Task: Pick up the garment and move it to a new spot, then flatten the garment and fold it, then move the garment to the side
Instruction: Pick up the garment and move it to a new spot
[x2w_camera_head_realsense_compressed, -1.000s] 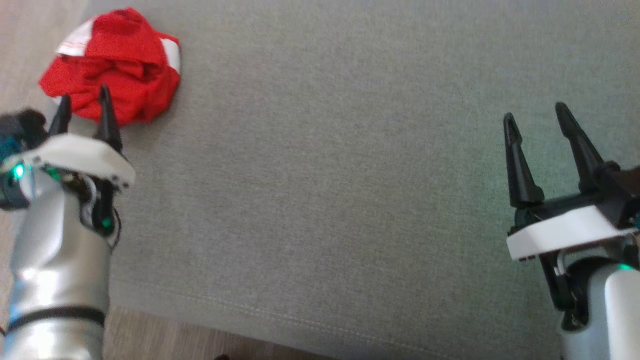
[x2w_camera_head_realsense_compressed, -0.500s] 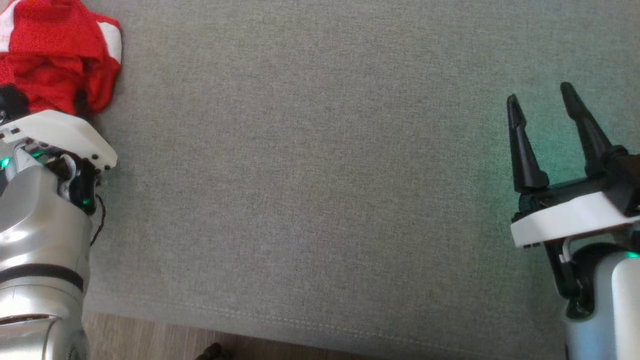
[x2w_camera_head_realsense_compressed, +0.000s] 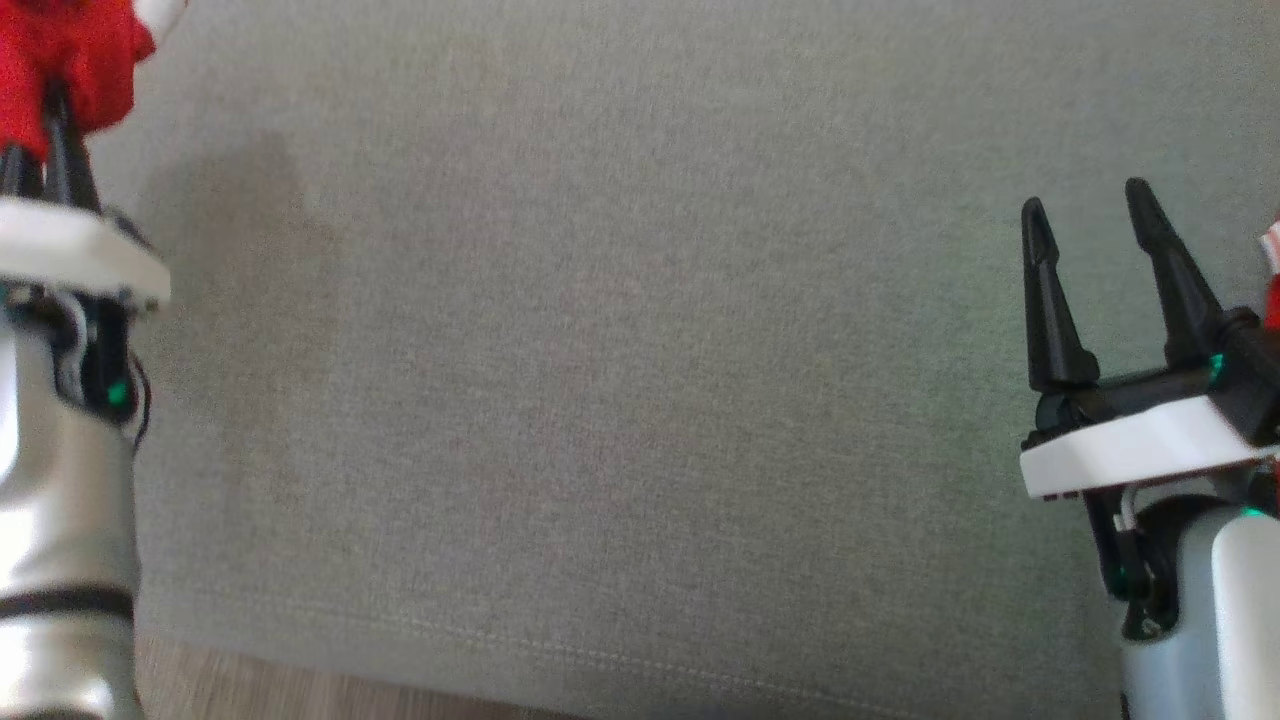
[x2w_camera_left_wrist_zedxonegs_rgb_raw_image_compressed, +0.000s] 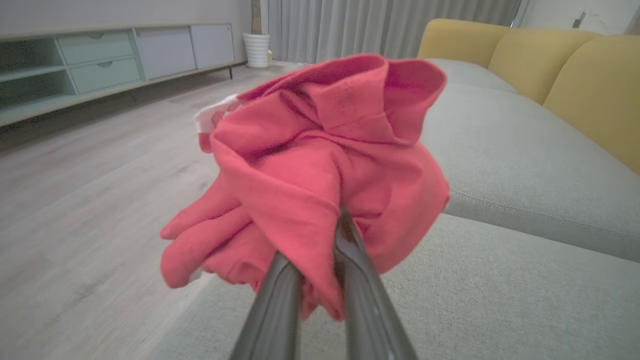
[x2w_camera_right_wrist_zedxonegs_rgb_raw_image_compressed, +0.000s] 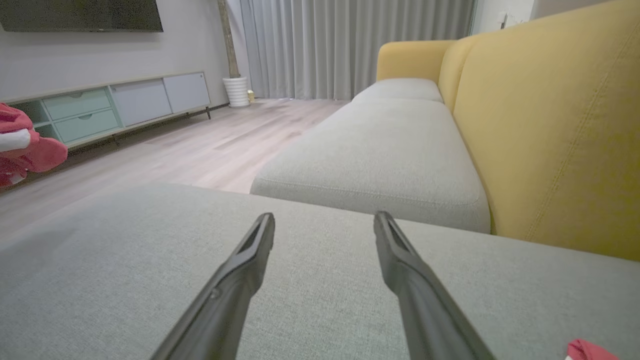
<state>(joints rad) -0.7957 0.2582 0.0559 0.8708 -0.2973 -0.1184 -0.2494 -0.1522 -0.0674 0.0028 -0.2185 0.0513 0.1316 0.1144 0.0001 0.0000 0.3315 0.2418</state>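
Note:
The garment (x2w_camera_head_realsense_compressed: 62, 48) is a crumpled red bundle with white trim at the head view's top left corner. My left gripper (x2w_camera_head_realsense_compressed: 45, 112) is shut on its lower folds. In the left wrist view the garment (x2w_camera_left_wrist_zedxonegs_rgb_raw_image_compressed: 320, 160) hangs bunched around the two fingertips of the left gripper (x2w_camera_left_wrist_zedxonegs_rgb_raw_image_compressed: 324, 239), clear of the grey cushion below. My right gripper (x2w_camera_head_realsense_compressed: 1090, 215) stands open at the right over the cushion, nothing between its fingers. The right wrist view shows the right gripper (x2w_camera_right_wrist_zedxonegs_rgb_raw_image_compressed: 325, 220) with its fingers spread, and the garment (x2w_camera_right_wrist_zedxonegs_rgb_raw_image_compressed: 25, 145) at the far left edge.
A wide grey sofa cushion (x2w_camera_head_realsense_compressed: 640, 400) lies under both arms, its front seam near the bottom edge. A yellow backrest (x2w_camera_right_wrist_zedxonegs_rgb_raw_image_compressed: 550, 125) rises on the right. A small red and white scrap (x2w_camera_head_realsense_compressed: 1270, 280) shows beside my right wrist. Wooden floor (x2w_camera_left_wrist_zedxonegs_rgb_raw_image_compressed: 75, 200) and a low cabinet (x2w_camera_right_wrist_zedxonegs_rgb_raw_image_compressed: 100, 110) lie beyond.
My left gripper went from open at the garment's edge to shut on it and has raised it off the cushion. The head camera has shifted. The right gripper stays open.

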